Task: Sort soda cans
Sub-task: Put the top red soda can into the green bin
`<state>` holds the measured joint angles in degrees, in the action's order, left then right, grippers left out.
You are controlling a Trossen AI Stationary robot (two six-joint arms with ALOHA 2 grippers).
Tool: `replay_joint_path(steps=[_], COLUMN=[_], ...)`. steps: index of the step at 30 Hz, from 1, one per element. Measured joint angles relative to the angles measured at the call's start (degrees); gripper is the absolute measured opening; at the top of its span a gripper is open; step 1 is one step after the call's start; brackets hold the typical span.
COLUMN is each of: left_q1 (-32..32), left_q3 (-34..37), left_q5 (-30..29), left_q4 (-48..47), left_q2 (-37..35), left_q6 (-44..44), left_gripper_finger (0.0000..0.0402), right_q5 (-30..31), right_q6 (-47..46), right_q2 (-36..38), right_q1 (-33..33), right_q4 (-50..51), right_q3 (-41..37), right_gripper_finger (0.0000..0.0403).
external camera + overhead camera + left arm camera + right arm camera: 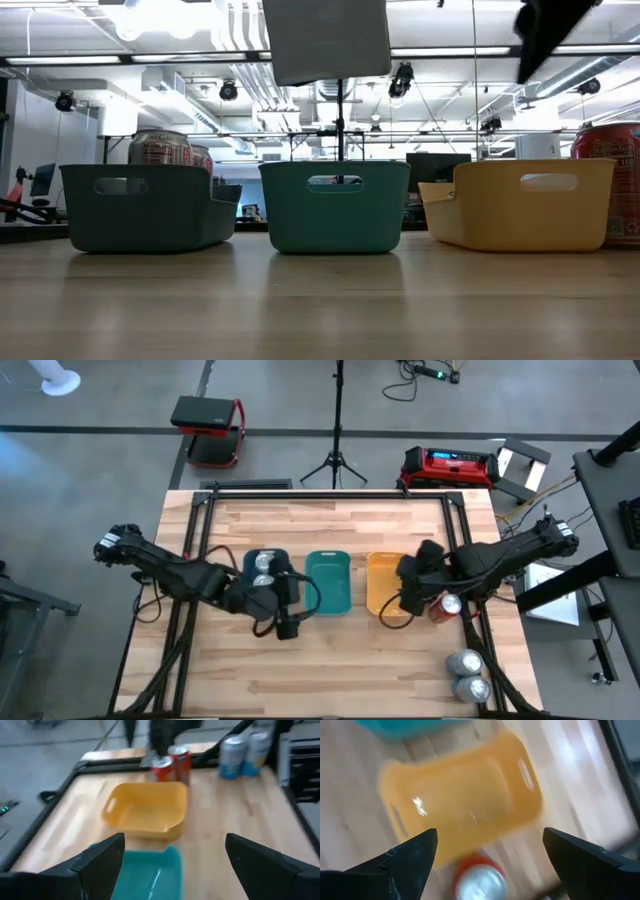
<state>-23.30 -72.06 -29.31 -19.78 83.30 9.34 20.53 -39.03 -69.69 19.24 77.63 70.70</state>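
The right end effector (412, 582) hangs over the orange tray (381, 575), its two fingers spread wide with nothing between them. In the right wrist view the tray fills the gap between the fingers, and the silver top of a red can (479, 881) shows just past the tray's rim, close under the wrist. From above, that red can (447, 605) stands upright on the desk (300, 670) just beside the tray, on its outer side, toward the right arm's base. The left wrist view shows two red cans (171, 764) standing together there; from above only one top is plain, the arm covering the rest.

So the can lies slightly back and outward from the open fingers, its long axis vertical. The right arm is much the nearer; I judge it would need to pull back off the tray and come down around the can's sides.

The left end effector (287, 622) waits near the dark teal tray (284, 563), fingers wide and empty. Two cans (264, 568) already stand in that tray. The middle teal tray (328, 582) looks empty. Two silver-blue cans (467, 673) stand close together, near the desk's right front corner.
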Motion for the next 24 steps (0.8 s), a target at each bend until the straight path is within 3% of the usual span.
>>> replay_joint_path(steps=[3, 9, 18, 24], left_q1=[-0.01, 0.08, -0.01, -0.01], left_q3=[5.19, 11.76, 12.36, 11.77], left_q5=[0.36, 0.33, 0.38, 0.36], left_q4=[10.64, 23.75, 23.75, 22.14], left_q2=[0.01, 1.62, 5.81, 8.71], left_q6=[-3.17, -4.25, -2.53, -2.42], left_gripper_finger=[0.0330, 0.0330, 0.0330, 0.0330], right_q5=[-0.56, -9.60, -10.30, -10.93], right_q6=[-1.55, -3.56, -4.56, -4.02], right_q2=[0.75, 2.12, 6.96, 9.47], right_q1=[0.00, 0.21, 0.77, 0.77], right_q4=[5.73, 7.26, 6.65, 0.73], right_q3=[-0.23, -3.47, -9.18, -14.85], right_gripper_finger=[0.0359, 0.0359, 0.0359, 0.0359])
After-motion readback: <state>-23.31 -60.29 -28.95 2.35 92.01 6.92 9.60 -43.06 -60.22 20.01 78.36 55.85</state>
